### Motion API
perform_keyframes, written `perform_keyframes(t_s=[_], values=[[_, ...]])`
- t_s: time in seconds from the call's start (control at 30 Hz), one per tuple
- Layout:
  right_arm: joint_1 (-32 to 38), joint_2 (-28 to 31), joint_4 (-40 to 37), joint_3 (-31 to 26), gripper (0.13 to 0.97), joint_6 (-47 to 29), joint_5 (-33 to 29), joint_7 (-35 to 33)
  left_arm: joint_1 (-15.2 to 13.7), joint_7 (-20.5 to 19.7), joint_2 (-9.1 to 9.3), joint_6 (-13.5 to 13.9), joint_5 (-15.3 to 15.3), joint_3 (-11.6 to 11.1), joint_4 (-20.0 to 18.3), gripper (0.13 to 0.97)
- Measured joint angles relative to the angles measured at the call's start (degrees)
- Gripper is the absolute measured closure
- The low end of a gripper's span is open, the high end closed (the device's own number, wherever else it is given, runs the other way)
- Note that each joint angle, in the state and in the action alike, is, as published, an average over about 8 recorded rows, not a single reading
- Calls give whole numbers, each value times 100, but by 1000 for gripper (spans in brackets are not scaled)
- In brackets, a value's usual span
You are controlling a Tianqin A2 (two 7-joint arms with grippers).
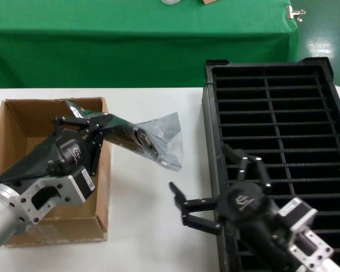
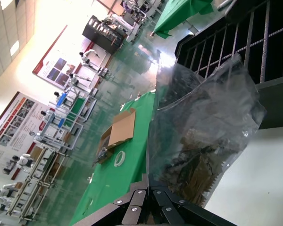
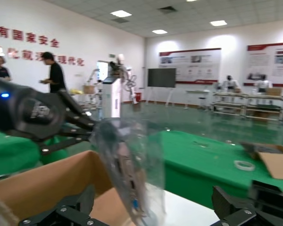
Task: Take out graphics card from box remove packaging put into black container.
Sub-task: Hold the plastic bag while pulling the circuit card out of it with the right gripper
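My left gripper (image 1: 88, 131) is shut on one end of the packaging (image 1: 158, 141), a crinkled smoky-grey bag held in the air over the right wall of the brown box (image 1: 17, 122). The graphics card (image 1: 140, 138) shows dark through the bag, still inside it. In the left wrist view the fingertips (image 2: 140, 187) pinch the packaging (image 2: 203, 122), with the graphics card (image 2: 198, 165) inside. My right gripper (image 1: 180, 205) is open in the air, just below the bag's free end and over the left edge of the black container (image 1: 272, 85). From the right wrist, the packaging (image 3: 127, 155) hangs between the open right gripper (image 3: 153, 217) fingers.
The white table (image 1: 147, 238) carries the box on the left and the slotted container on the right. A green-covered table (image 1: 141, 39) stands behind, with a flat cardboard piece (image 3: 278, 165) and a tape roll (image 3: 244, 165) on it.
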Motion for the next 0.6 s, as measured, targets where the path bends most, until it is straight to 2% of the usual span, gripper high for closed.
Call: perform_keyframes(t_s=[0.33, 0.6], values=[[388, 71, -100, -570, 307, 311, -564, 392, 0, 0, 0, 0, 0, 0, 0, 958], [708, 130, -123, -742, 492, 488, -835, 729, 0, 0, 0, 0, 0, 0, 0, 958]])
